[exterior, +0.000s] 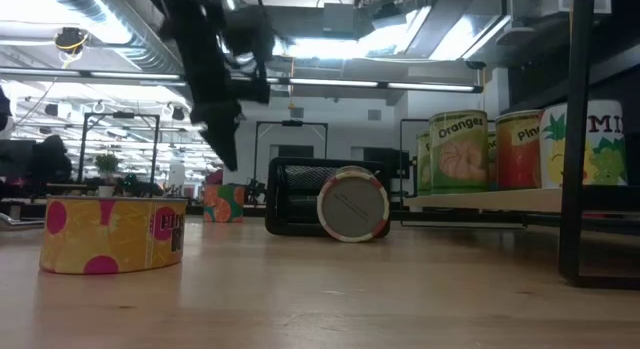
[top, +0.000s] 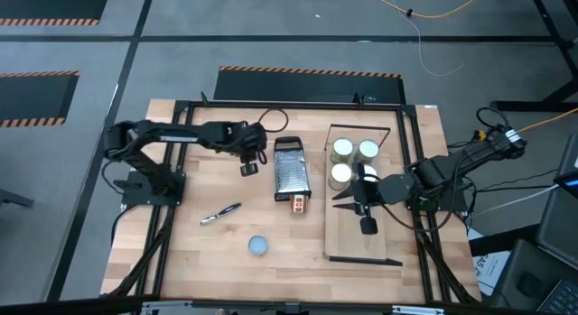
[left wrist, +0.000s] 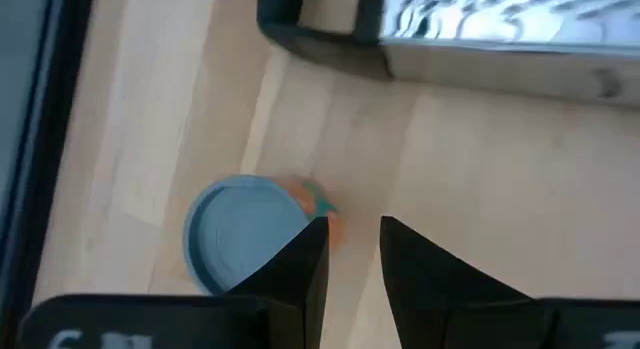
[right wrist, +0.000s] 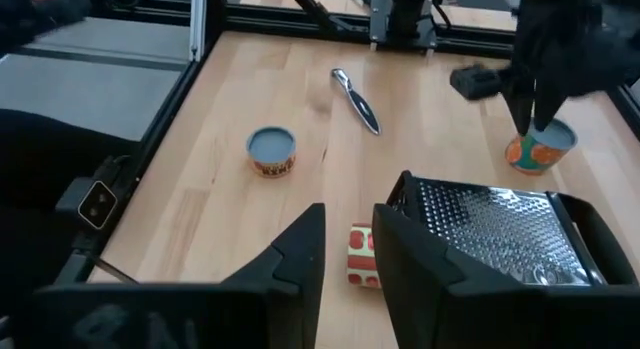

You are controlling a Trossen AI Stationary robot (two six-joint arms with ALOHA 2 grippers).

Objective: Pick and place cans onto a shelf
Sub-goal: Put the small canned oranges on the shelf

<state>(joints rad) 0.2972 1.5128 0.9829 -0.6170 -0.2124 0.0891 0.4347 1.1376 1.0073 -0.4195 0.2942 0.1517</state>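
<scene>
Under left claw [left wrist: 352, 251] (empty): can [left wrist: 243, 234]

A robotics lab or industrial workshop. Hazard-striped floor markings [top: 307, 72] lie at twelve o'clock from the wooden table [top: 217, 243], with loose cables [top: 433, 13] at one o'clock. Exposed ceiling ducts [exterior: 110, 34] and strip lights [exterior: 400, 86] run overhead.

Three cans [top: 352, 159] stand on the shelf [top: 361, 238] (grater [top: 290, 171] lies left).

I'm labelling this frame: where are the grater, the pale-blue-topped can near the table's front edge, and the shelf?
grater [top: 291, 171], high view, middle of its metal grating.
pale-blue-topped can [top: 259, 245], high view, centre of its lid.
shelf [top: 352, 243], high view, bare board.
</scene>
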